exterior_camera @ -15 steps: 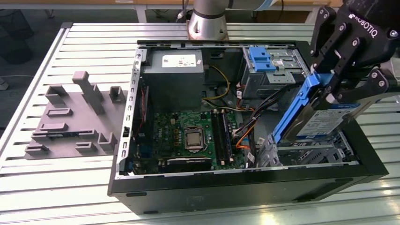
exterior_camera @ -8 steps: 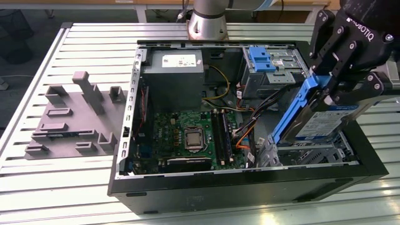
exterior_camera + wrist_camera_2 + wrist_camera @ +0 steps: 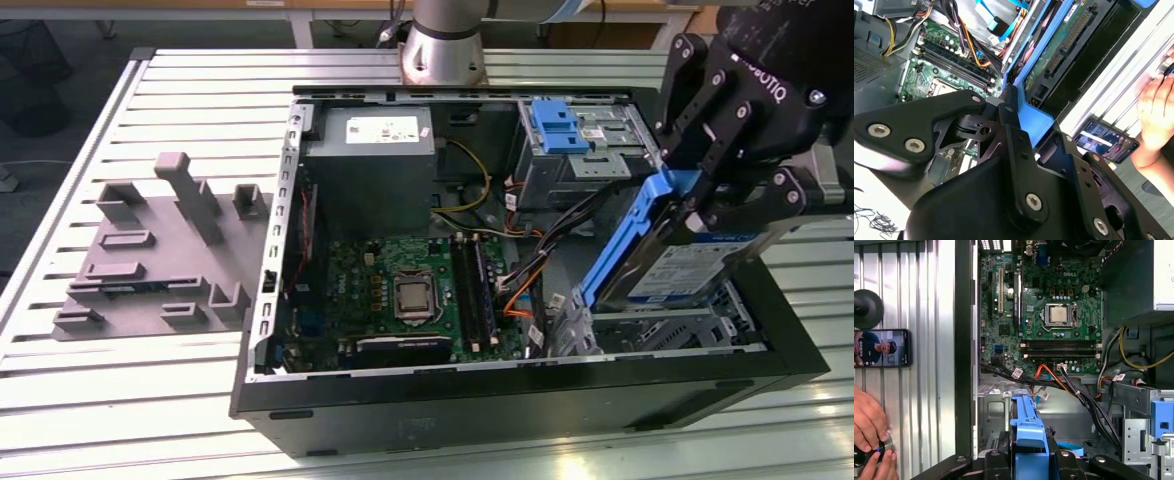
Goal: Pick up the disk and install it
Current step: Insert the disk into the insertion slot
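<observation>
Over the drive-bay end of the open computer case [image 3: 507, 385], the gripper [image 3: 707, 205] is holding the disk [image 3: 681, 268]. Its fingers are clamped shut on the disk's upper end across the blue side rails [image 3: 627, 240]. The disk is hanging steeply tilted, label facing outward, with its lower end dipping inside the case just above the metal drive cage [image 3: 667, 325]. Whether it is touching the cage I cannot tell.

The pick-up looks done, and the installing step appears to be under way. Seating the disk would, I judge, call for levelling it so that both rails are lining up with the cage's guides. It would also mean keeping clear of the cables [image 3: 527, 285] lying between the cage and the motherboard [image 3: 400, 290].

Under the case, a slatted metal table [image 3: 200, 70] is carrying everything. A grey fixture plate [image 3: 147, 250] is sitting right beside the case on its far side from the cage. Just outside the case wall, a phone [image 3: 884, 347] is lying on the slats near a person's hand [image 3: 869, 420].
</observation>
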`<state>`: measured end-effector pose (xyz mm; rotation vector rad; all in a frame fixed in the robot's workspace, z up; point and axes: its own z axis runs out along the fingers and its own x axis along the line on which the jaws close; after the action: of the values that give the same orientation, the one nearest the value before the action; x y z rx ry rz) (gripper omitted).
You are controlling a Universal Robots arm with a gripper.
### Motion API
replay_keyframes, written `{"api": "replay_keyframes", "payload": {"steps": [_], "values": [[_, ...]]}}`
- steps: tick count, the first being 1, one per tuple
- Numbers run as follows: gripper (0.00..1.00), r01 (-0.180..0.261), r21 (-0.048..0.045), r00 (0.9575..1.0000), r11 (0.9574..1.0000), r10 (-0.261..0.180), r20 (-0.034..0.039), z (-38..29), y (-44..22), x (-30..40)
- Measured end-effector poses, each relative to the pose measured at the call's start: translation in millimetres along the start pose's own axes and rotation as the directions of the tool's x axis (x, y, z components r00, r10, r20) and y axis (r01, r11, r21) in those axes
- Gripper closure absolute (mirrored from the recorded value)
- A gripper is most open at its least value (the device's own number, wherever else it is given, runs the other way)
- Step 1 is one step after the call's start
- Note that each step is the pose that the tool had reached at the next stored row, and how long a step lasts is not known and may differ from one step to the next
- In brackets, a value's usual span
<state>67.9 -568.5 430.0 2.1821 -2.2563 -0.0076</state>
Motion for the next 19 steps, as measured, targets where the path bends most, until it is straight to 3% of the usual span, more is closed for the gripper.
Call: {"api": "replay_keyframes", "payload": {"steps": [13,16,17,19], "values": [[0.64,0.000,0.0000,1.0000,1.0000,0.000,0.0000,0.9,0.0,0.0],[0.57,0.000,-0.0001,1.0000,1.0000,0.000,-0.0001,0.9,0.0,0.0],[0.50,0.000,-0.0001,1.0000,1.0000,0.000,0.0000,1.3,0.0,0.0],[0.50,0.000,0.0001,1.0000,1.0000,0.000,0.0003,3.8,0.0,0.1]]}}
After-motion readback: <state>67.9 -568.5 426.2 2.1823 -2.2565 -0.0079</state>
